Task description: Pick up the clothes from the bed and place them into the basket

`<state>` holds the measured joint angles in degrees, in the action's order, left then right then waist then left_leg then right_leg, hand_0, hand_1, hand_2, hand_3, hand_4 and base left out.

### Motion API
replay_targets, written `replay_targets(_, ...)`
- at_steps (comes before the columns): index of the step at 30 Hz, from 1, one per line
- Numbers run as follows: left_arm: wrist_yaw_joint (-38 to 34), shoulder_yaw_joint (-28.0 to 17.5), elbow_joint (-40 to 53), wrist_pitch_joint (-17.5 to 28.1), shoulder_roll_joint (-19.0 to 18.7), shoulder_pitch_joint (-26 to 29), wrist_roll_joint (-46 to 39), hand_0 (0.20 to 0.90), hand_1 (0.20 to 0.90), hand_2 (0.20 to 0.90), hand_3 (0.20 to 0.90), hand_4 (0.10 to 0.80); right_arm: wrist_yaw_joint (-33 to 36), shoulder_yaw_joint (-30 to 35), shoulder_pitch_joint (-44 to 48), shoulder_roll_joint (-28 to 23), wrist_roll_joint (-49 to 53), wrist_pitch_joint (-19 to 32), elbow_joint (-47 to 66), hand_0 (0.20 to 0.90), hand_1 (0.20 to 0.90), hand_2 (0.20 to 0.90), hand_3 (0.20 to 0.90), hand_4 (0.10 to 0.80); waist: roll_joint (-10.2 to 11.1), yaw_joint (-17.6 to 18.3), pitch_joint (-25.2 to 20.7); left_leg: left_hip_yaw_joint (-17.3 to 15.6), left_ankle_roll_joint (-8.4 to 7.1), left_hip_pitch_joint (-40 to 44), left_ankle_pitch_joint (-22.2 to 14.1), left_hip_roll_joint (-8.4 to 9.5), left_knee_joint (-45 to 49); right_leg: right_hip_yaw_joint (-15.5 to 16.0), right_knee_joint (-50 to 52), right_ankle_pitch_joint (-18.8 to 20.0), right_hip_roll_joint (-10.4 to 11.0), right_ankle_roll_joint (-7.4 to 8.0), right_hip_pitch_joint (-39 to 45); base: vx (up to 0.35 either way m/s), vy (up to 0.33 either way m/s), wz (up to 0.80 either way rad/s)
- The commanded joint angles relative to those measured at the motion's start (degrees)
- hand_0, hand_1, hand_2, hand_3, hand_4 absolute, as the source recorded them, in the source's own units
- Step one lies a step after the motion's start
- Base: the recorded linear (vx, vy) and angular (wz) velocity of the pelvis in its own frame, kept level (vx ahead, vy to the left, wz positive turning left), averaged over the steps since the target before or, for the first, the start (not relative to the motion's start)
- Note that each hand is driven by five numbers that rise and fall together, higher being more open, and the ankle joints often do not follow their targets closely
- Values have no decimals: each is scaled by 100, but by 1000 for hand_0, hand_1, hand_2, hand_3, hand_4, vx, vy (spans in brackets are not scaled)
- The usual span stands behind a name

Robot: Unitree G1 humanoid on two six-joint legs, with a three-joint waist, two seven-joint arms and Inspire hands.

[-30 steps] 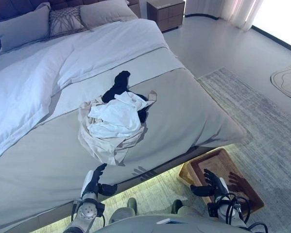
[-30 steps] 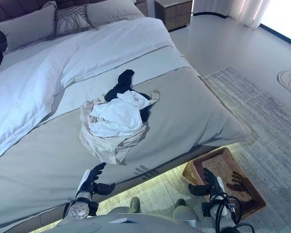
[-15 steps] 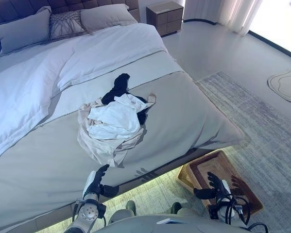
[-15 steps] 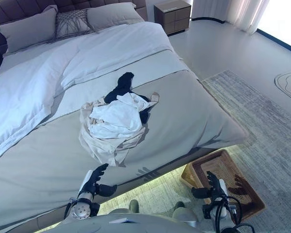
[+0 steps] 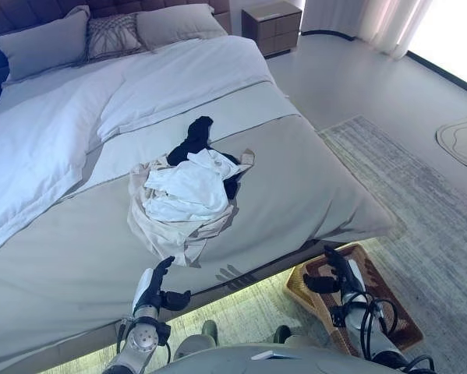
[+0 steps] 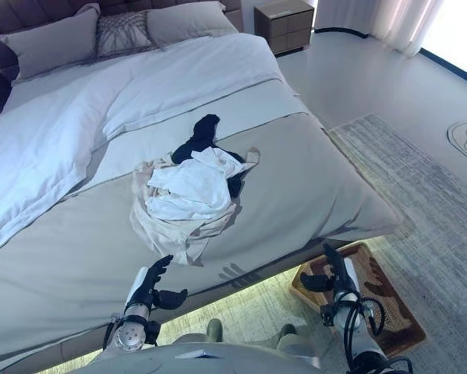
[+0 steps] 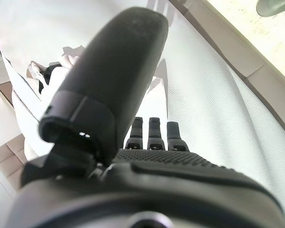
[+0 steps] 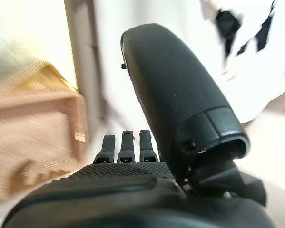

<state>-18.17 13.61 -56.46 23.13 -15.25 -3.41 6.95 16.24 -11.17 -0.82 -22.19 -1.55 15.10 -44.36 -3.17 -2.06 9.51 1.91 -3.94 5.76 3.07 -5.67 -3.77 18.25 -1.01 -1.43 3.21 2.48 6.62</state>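
Observation:
A pile of clothes lies in the middle of the bed [image 5: 295, 179]: a white garment [image 5: 188, 187] on top, a beige one [image 5: 159, 226] under it, a black one [image 5: 194, 136] at the far side. A brown wicker basket [image 5: 389, 319] stands on the rug by the bed's near right corner. My left hand [image 5: 151, 290] is open at the bed's near edge, below the pile, holding nothing. My right hand [image 5: 336, 273] is open and raised over the basket's far left part. In the left wrist view the pile [image 7: 47, 76] lies past the straight fingers [image 7: 154, 133].
Pillows [image 5: 112, 35] line the headboard and a white duvet [image 5: 77, 117] covers the bed's far half. A nightstand [image 5: 272, 23] stands at the back. A grey rug [image 5: 428, 202] lies right of the bed, with a small mat [image 5: 463, 140] further right.
My right hand has risen and moved forward over the basket to above its far left part. The left hand has stayed at the bed's edge. The camera has shifted slightly.

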Motion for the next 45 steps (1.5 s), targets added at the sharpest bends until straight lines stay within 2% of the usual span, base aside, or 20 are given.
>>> replay_targets(1, -35, -57, 346, 225, -590, 337, 295, 900, 900, 900, 900, 800, 525, -90, 1054, -519, -472, 166, 758, 900, 900, 900, 900, 800, 395, -250, 64, -426, 84, -88, -528, 148, 290, -432, 481, -403, 398, 163, 19, 4, -27, 9)
replay_targets(2, -21, -41, 352, 216, -606, 345, 314, 900, 900, 900, 900, 800, 580, -102, 1119, -578, -549, 175, 798, 900, 900, 900, 900, 800, 401, -278, 70, -415, 85, -104, -526, 151, 294, -420, 492, -408, 396, 158, 10, 15, -31, 7)
replay_targets(5, 48, 128, 362, 295, -736, 424, 506, 900, 900, 900, 900, 800, 652, -307, 1979, -1106, -885, -408, 1089, 900, 900, 900, 900, 800, 423, -518, 166, -251, 90, -288, -491, 175, 378, -284, 716, -509, 386, 85, -124, 27, -10, 24)
replay_targets(10, 16, 354, 478, 368, -883, 479, 621, 900, 900, 900, 900, 800, 582, -720, 3076, -1470, -1145, -1158, 1094, 900, 900, 900, 900, 800, 409, -798, 351, -5, 51, -624, -463, 232, 637, -78, 986, -616, 431, -39, -335, 21, 45, 23)
replay_targets(13, -13, 619, 509, 448, -938, 690, 545, 900, 900, 900, 900, 800, 470, -1073, 4220, -1792, -1320, -1529, 827, 900, 900, 900, 900, 800, 263, -1043, 769, 217, 19, -1146, -431, 358, 1002, 134, 1376, -683, 566, -155, -781, -175, 148, 37)
replay_targets(15, -90, 747, 507, 519, -943, 769, 596, 900, 900, 900, 900, 800, 492, -1274, 4780, -1907, -1414, -1647, 632, 900, 900, 900, 900, 800, 172, -1147, 1035, 253, 33, -1430, -464, 424, 1286, 173, 1789, -788, 664, -200, -1110, -137, 142, 25)
replay_targets(21, -293, 961, 696, 637, -1012, 789, 697, 900, 900, 900, 900, 800, 464, -1702, 5610, -2003, -1702, -1749, 295, 900, 900, 900, 900, 800, 45, -1354, 1533, 292, 179, -2184, -657, 590, 2226, 212, 3013, -1063, 976, -333, -1914, -63, 122, 26)
replay_targets(23, -342, 999, 803, 636, -1047, 741, 643, 900, 900, 900, 900, 800, 395, -1821, 5776, -2005, -1793, -1760, 240, 900, 900, 900, 900, 800, 49, -1425, 1668, 291, 231, -2366, -944, 684, 2608, 142, 3522, -1346, 1080, -315, -2131, 68, 70, 23)
replay_targets(25, -394, 1033, 942, 639, -1084, 748, 543, 900, 900, 900, 900, 800, 322, -1897, 5947, -1976, -1945, -1779, 165, 900, 900, 900, 900, 800, 34, -1502, 1816, 284, 327, -2672, -1124, 835, 3050, 135, 3983, -1510, 1183, -368, -2388, 33, 77, 20)
replay_targets(29, -374, 1063, 1497, 618, -1223, 719, 340, 900, 900, 900, 900, 800, 207, -2093, 6293, -2016, -2222, -1956, 109, 900, 900, 900, 900, 800, -69, -1666, 2026, 268, 489, -3232, -1355, 1052, 3749, 119, 4840, -1770, 1399, -434, -2936, -20, 78, 20)
replay_targets(32, -329, 1141, 1935, 673, -1365, 611, 222, 900, 900, 900, 900, 800, 175, -2231, 6536, -2006, -2277, -2013, 24, 900, 900, 900, 900, 800, -183, -1794, 2028, 243, 591, -3706, -1502, 1139, 4216, 137, 5394, -1944, 1499, -486, -3409, -15, 113, 19)
replay_targets(39, -326, 1253, 2562, 742, -1615, 534, 99, 900, 900, 900, 900, 800, 39, -2427, 6966, -1908, -2162, -2284, -112, 900, 900, 900, 900, 800, -311, -1928, 2028, 175, 711, -4513, -1695, 1286, 4971, 113, 6137, -2168, 1543, -578, -4236, -17, 46, 13)
replay_targets(45, -368, 1422, 2923, 762, -1721, 611, -57, 900, 900, 900, 900, 800, 431, -2527, 7381, -1784, -2001, -2698, -436, 900, 900, 900, 900, 800, -402, -1997, 2028, 156, 794, -5064, -1843, 1363, 5517, 147, 6617, -2289, 1548, -630, -4798, -14, 5, 22)
